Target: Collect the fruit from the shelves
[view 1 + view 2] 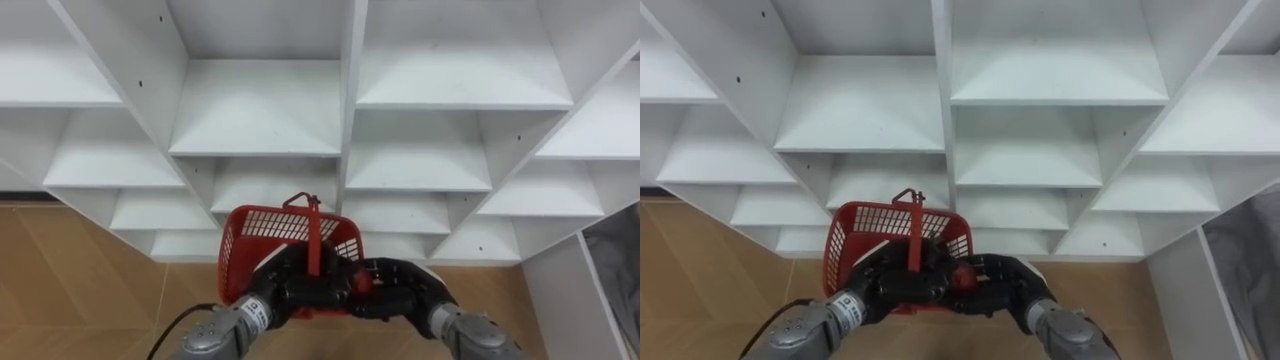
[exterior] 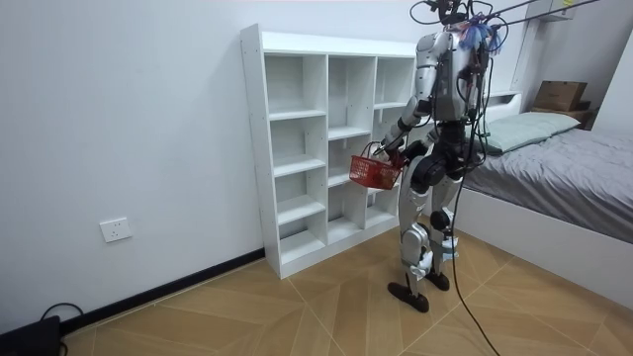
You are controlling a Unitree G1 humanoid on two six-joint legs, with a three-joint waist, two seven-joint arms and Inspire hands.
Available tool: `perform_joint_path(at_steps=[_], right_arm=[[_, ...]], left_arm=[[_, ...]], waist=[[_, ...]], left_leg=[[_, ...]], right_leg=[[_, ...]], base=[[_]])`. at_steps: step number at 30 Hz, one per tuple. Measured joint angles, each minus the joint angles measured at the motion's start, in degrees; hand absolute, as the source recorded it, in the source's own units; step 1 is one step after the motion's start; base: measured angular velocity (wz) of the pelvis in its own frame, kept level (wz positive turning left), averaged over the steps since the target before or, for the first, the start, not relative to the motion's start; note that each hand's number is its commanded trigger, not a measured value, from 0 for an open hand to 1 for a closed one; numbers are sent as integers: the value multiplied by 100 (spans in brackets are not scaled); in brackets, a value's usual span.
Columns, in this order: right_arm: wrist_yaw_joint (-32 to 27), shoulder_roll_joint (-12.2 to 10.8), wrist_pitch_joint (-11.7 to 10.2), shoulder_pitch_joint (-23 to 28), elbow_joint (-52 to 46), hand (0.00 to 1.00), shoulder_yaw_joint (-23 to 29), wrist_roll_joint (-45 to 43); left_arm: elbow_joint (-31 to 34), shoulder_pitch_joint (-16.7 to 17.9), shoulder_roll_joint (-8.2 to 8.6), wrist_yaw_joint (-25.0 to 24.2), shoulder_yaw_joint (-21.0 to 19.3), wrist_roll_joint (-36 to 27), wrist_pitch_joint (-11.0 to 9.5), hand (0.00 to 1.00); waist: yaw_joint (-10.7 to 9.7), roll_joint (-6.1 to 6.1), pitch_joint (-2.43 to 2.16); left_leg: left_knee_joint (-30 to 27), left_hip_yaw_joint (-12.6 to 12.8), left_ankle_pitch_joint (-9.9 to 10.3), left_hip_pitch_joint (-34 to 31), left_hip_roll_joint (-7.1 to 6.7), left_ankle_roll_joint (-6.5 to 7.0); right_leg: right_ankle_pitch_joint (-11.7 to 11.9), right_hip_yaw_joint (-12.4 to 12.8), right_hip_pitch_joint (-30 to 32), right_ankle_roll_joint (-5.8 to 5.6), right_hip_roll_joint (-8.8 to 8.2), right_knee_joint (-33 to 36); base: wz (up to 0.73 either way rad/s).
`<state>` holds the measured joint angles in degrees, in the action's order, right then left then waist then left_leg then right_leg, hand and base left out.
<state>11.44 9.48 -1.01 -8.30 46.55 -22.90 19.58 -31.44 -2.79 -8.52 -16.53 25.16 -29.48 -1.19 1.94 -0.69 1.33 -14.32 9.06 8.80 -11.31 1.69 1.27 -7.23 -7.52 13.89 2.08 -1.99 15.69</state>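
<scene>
A red mesh basket [image 1: 283, 231] hangs in front of me at waist height, its handle [image 1: 314, 232] standing upright. My left hand [image 1: 288, 292] is curled around the basket's handle. My right hand [image 1: 396, 296] is curled against the near right corner, touching the left hand. A white closet [image 1: 345, 120] of open shelf compartments rises just beyond the basket. In the room view I stand upright facing the closet [image 2: 326, 138], holding the basket [image 2: 374, 171] close to its middle shelves. What lies inside the basket is hidden by its mesh and my hands.
Wooden floor [image 1: 70, 290] runs under the closet's bottom shelves. A bed [image 2: 564, 168] with grey covers stands close behind me at the room view's right, with a cardboard box [image 2: 559, 95] on its headboard. A wall socket [image 2: 116, 229] sits at the room view's left.
</scene>
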Motion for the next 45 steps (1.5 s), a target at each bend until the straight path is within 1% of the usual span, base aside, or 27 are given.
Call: perform_joint_path(at_steps=[3, 8, 14, 18, 19, 20, 21, 22, 27, 32, 35, 45], right_arm=[[-6, 0, 0, -32, -7, 100, 4, -133], [4, 0, 0, -129, -7, 100, 8, -377], [5, -57, 0, -275, -7, 100, 53, -877], [0, -70, 1, -292, -7, 100, 57, -916], [-2, -75, 6, -292, -7, 86, 64, -937], [-3, -85, 7, -292, -7, 65, 84, -1020], [-2, -91, 8, -292, -7, 4, 101, -1072], [-3, -103, 23, -292, -7, 0, 125, -1128], [-45, -119, 48, -292, -15, 0, 127, -1120], [-65, -302, 49, -330, -42, 0, 121, -1160], [-46, -315, 50, -413, -43, 0, 104, -1273], [-35, -284, 51, -423, -232, 0, -69, -1348]], left_arm=[[0, 0, -1, -2, 29, -15, 3, 100], [-8, 1, 6, -3, 21, -27, 8, 100], [-6, 3, 48, -83, -79, -23, 108, 100], [-6, 4, 53, -142, -130, -23, 139, 100], [-6, 4, 59, -152, -139, -20, 147, 100], [-7, 5, 67, -160, -138, -11, 156, 100], [-7, 6, 74, -165, -138, -10, 161, 100], [-7, 9, 89, -170, -137, -9, 165, 100], [-17, 9, 105, -184, -109, -17, 166, 100], [-17, -12, 205, -268, -42, -15, 206, 100], [-28, -26, 208, -273, -46, -17, 214, 100], [-154, -93, 177, -272, -70, -22, 213, 100]], waist=[[4, 34, 4], [3, 154, -3], [11, 156, -1], [18, 156, -1], [18, 156, -1], [18, 156, -1], [19, 156, -1], [22, 156, -1], [27, 157, -1], [23, 166, 4], [18, 184, 16], [15, 188, 17]], left_leg=[[9, -1, 0, 2, 0, 0], [90, 5, -4, 71, -6, -1], [107, 12, -4, 95, -12, -1], [107, 12, -4, 97, -9, -1], [107, 12, -4, 97, -9, -1], [107, 13, -4, 97, -9, -1], [107, 13, -4, 96, -9, -1], [107, 13, -4, 96, -9, -2], [107, 12, -4, 96, -7, -2], [110, 12, -3, 95, -4, -3], [111, 11, -3, 85, -5, -3], [118, 10, -3, 32, -8, -3]], right_leg=[[1, 1, 4, 0, 0, 6], [3, 15, -39, -2, 4, 4], [-1, 18, -62, -7, 2, -32], [-1, 12, -73, -7, 5, -80], [-1, 12, -74, -7, 5, -90], [-1, 12, -76, -7, 5, -92], [-1, 12, -76, -7, 5, -92], [-1, 11, -76, -7, 5, -94], [0, 11, -82, -7, 9, -105], [-1, 12, -77, -7, 12, -101], [-1, 11, -62, -7, 10, -90], [1, 5, -14, -8, 7, -58]], base=[[0], [-2], [0], [0], [0], [0], [0], [0], [0], [0], [0], [0]])
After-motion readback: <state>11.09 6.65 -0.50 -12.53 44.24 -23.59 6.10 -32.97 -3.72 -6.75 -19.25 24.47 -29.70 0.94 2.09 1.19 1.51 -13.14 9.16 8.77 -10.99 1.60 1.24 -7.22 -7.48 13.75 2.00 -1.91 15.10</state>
